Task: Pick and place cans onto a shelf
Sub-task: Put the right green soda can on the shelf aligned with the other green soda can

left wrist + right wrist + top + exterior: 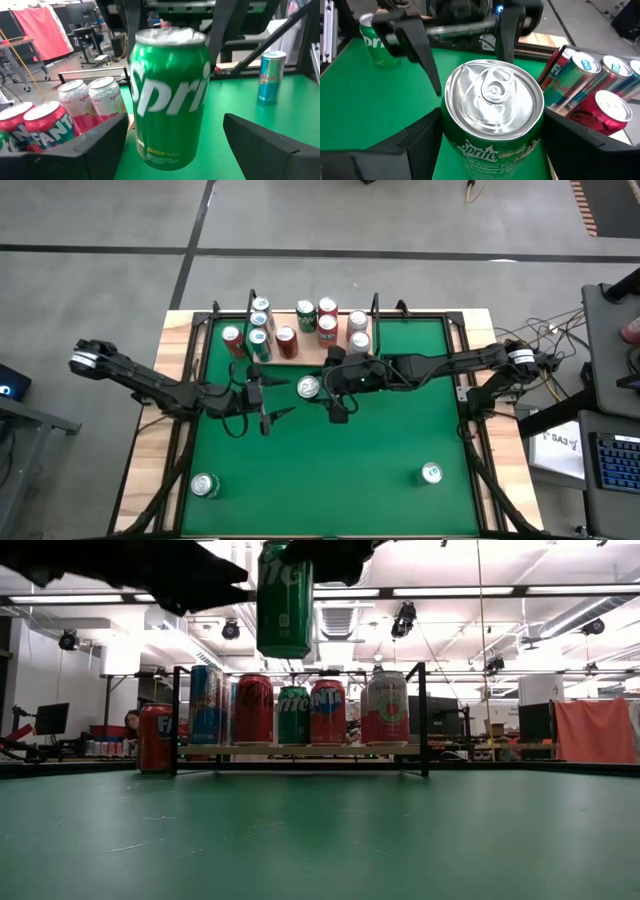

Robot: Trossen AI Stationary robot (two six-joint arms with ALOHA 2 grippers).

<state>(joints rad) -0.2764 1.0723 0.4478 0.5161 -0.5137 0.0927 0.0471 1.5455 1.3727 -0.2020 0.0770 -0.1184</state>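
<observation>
A green Sprite can [285,600] with a silver top [493,97] hangs high above the green table, with my right gripper [325,385] shut on it. My left gripper [272,408] is open. Its fingers [100,145] point at the same can [170,95] from the left, apart from it. Behind them, the shelf [300,352], a light-wood board with black wire uprights, lies at the table's far edge. Several red, green, blue and silver cans [290,710] stand upright on it. My right gripper pinches the green can's side wall [449,137] between its two fingers, one on each side of the body below the rim. The fingers come from the table's right, slanting slightly down. The can is upright and lifted clear of the table.
A green can [205,485] stands on the table at the near left, and a blue-and-silver can [431,473] at the near right. A red can [155,738] stands by the shelf's left end. The table has wooden side edges [150,450].
</observation>
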